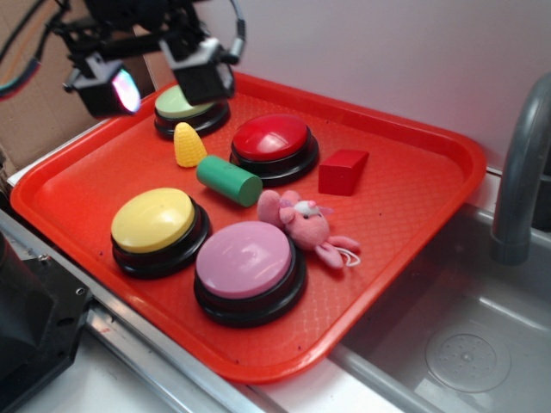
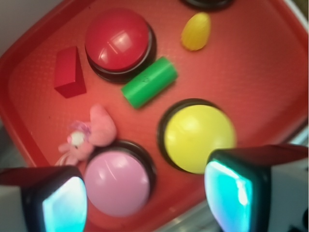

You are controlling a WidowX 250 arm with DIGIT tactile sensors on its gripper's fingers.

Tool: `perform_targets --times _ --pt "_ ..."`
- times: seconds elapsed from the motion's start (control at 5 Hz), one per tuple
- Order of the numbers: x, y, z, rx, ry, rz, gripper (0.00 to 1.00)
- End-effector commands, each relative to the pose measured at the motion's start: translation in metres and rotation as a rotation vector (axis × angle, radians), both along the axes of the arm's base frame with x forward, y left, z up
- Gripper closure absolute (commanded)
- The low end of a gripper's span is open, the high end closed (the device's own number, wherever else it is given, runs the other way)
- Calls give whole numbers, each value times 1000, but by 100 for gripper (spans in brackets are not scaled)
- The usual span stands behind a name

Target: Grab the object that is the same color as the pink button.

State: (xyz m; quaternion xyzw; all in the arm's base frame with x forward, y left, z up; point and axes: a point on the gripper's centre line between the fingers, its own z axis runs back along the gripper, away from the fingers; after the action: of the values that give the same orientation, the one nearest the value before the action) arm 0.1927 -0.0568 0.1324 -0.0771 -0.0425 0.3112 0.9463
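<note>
A small pink plush bunny [image 1: 306,224] lies on the red tray [image 1: 413,185], touching the far right side of the pink button [image 1: 248,261]. In the wrist view the bunny [image 2: 89,134] lies at the left, just above the pink button [image 2: 117,181]. My gripper [image 1: 159,82] hangs high over the tray near the yellow and pink buttons, well away from the bunny. Its jaws are wide apart and hold nothing; in the wrist view the gripper [image 2: 147,198] frames the pink button between its two fingertips [image 2: 63,205].
On the tray also stand a yellow button [image 1: 155,224], a red button [image 1: 274,142] and a green button [image 1: 185,105]. A green cylinder [image 1: 228,180], a yellow corn piece [image 1: 188,144] and a red block [image 1: 343,170] lie between them. A sink with a grey tap [image 1: 516,172] is at the right.
</note>
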Motion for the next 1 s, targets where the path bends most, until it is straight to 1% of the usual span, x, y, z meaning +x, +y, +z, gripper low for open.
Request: perform_targets --times 0.0,0.2,0.4,0.6,0.8 --pt "33 -32 -44 -48 -46 -88 0" --pt "42 -39 -69 -73 17 -106 0" --pt "45 -41 -87 -70 44 -119 0" --pt "48 -40 -102 -44 52 -115 0" --pt "53 -35 -106 -39 45 -122 0"
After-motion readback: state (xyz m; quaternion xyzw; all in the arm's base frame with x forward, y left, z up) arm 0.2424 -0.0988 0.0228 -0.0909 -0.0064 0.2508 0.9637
